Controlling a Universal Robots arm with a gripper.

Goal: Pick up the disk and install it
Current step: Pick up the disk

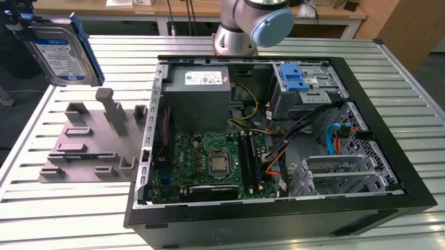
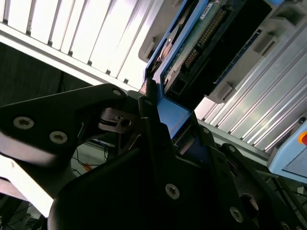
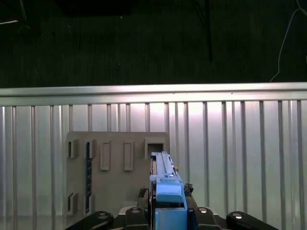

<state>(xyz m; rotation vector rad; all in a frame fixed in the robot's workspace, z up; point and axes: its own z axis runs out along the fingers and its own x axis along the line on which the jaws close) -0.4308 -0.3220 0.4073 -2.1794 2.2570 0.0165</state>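
Observation:
The disk [image 1: 64,51], silver with a white-and-blue label and a blue carrier frame, hangs upright in the air at the exterior view's far left, above the grey slotted stand [image 1: 90,140]. My gripper [image 1: 17,23] is shut on its upper end. In the second wrist view my black fingers [image 2: 148,115] clamp the blue frame, and the disk [image 2: 201,38] reaches away from them. The first wrist view has the disk [image 3: 165,184] edge-on, over the near edge of the stand [image 3: 115,177], with the gripper [image 3: 165,215] around it.
An open black computer case [image 1: 278,226] lies on the slatted metal table [image 1: 70,219], to the exterior view's right of the stand. Inside are a metal drive bay with a blue latch [image 1: 295,78], a power supply [image 1: 198,96], a motherboard [image 1: 215,161] and loose cables.

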